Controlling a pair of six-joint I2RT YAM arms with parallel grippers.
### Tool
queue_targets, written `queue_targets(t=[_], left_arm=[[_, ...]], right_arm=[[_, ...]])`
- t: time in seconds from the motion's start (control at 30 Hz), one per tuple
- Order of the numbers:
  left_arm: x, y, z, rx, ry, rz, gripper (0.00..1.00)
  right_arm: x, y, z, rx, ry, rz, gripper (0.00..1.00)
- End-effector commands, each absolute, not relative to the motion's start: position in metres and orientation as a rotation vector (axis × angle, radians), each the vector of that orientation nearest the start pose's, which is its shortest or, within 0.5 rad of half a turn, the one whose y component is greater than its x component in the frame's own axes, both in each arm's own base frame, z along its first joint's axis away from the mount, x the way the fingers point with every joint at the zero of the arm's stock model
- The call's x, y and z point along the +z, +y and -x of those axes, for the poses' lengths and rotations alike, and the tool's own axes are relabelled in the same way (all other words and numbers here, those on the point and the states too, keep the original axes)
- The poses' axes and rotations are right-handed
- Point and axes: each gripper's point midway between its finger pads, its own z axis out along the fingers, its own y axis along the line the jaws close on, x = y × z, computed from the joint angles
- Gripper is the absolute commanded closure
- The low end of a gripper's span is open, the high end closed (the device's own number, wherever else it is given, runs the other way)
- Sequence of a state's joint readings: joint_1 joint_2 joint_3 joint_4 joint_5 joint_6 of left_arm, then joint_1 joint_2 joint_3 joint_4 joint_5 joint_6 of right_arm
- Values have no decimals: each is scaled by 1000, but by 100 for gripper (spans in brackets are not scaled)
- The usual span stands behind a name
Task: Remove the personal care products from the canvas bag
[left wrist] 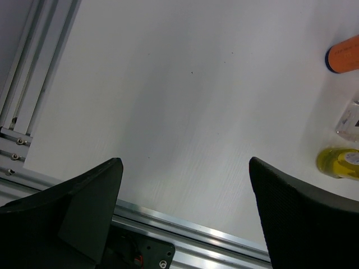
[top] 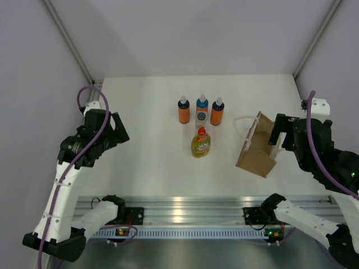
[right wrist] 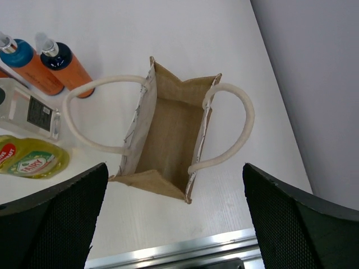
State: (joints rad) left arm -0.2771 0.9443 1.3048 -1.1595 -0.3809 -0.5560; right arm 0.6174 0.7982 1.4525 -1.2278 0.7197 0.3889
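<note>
The tan canvas bag (top: 256, 148) stands on the white table at the right, mouth open, white loop handles spread; the right wrist view looks into it (right wrist: 168, 131) and shows it empty. Three orange bottles stand in a row: dark-blue cap (top: 183, 110), light-blue cap (top: 202, 105), black cap (top: 217, 111). The greyish bottle (top: 200, 118) stands before the middle one, the yellow-green red-capped bottle (top: 201, 143) in front. My right gripper (right wrist: 175, 216) is open above the bag's near side. My left gripper (left wrist: 185, 210) is open over bare table at the left, empty.
An aluminium rail (top: 185, 204) runs along the table's near edge. Grey walls enclose the table at back and sides. The yellow-green bottle (left wrist: 339, 162) and one orange bottle (left wrist: 343, 54) show at the right edge of the left wrist view.
</note>
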Motion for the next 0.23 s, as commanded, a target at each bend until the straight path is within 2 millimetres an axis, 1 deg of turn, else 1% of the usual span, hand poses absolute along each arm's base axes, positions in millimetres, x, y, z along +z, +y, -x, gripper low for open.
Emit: queue_targets(t=[0.0,0.2], left_arm=[[277,-18,-227,-2,2204,501,2],[287,-18,-230,-7,2184,495,2]], right_arm=[[351,-8,-180,-177,1970,-209,0],[353,-12,-179,-189,1957,-223,0]])
